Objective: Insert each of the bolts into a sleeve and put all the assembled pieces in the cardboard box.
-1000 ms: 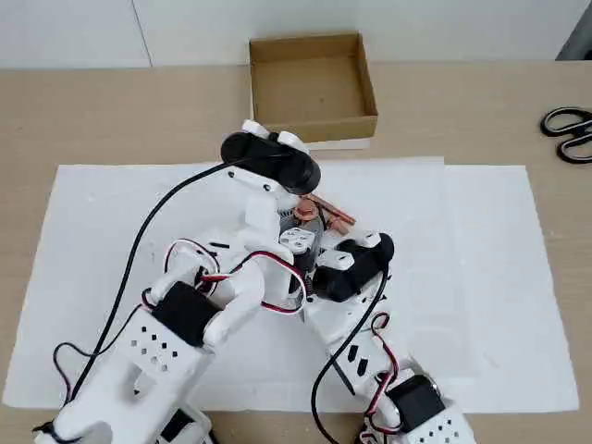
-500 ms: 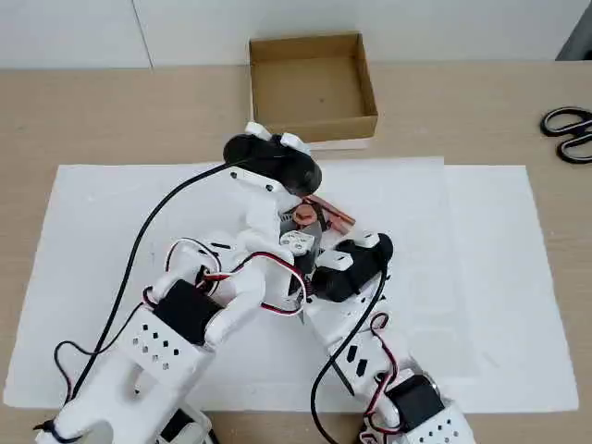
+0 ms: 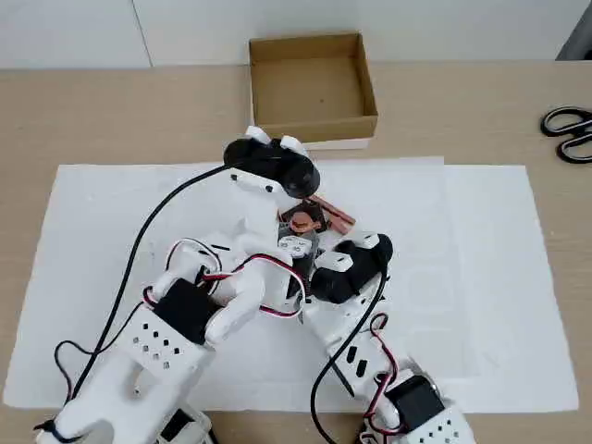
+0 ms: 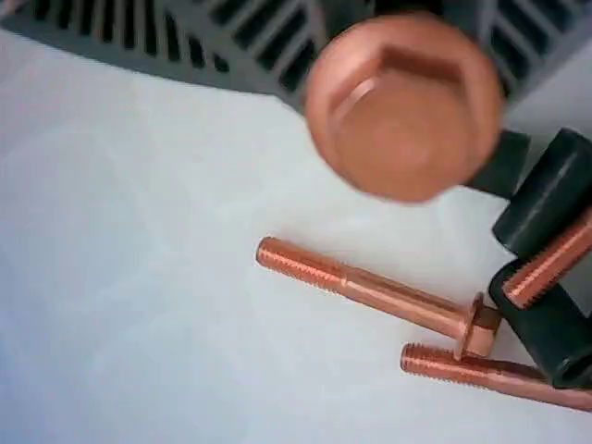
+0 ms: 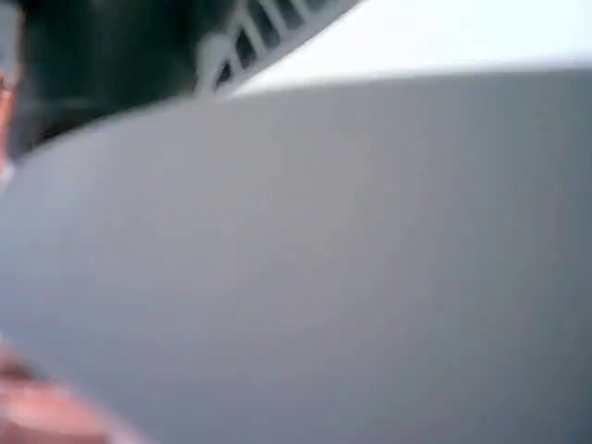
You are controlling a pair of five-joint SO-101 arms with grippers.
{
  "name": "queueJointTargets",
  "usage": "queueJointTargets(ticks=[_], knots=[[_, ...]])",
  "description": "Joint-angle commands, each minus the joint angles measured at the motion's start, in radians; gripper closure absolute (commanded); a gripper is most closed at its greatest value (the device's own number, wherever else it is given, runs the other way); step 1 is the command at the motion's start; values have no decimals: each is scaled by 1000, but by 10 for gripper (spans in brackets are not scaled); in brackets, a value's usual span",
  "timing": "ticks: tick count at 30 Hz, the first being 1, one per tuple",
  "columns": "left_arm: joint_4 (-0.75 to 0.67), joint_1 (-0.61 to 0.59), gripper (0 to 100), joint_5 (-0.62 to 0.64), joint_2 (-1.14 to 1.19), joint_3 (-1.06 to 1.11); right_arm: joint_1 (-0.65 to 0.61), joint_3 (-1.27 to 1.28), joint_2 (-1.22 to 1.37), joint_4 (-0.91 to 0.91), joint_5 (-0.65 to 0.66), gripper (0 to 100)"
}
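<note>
Copper bolts (image 3: 334, 215), black sleeves (image 4: 553, 190), open brown cardboard box (image 3: 313, 125).
Box upright at far side of worktop (image 3: 111, 102), well apart from parts. Raised bolt (image 4: 404, 106) seen head-on, flanged hex head, shank hidden. Loose bolt (image 4: 370, 294) lying flat; second loose bolt (image 4: 490, 375) just beside, near parallel. Threaded tip (image 4: 550, 264) lying across nearer sleeve (image 4: 546, 324).

Copper bolts (image 4: 370, 291), black sleeves (image 4: 546, 194), brown cardboard box (image 3: 313, 88), white paper (image 3: 481, 277).

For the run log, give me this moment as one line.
left claw: gripping bolt | loose bolts: lying on paper beside black sleeves | cardboard box: empty
</note>
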Motion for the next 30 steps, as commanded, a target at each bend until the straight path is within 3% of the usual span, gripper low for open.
queueJointTargets(ticks=[1, 18, 25, 30], knots=[[8, -26, 994, 6, 0, -31, -1, -12, -13, -27, -5, 995], [74, -25, 989, 5, -3, -39, -1, -12, -21, -27, -5, 995], [144, -32, 788, 3, -132, -33, 1, -12, -21, -27, -5, 995], [195, -64, 750, 2, -147, -41, 1, -12, -21, -27, -5, 995]])
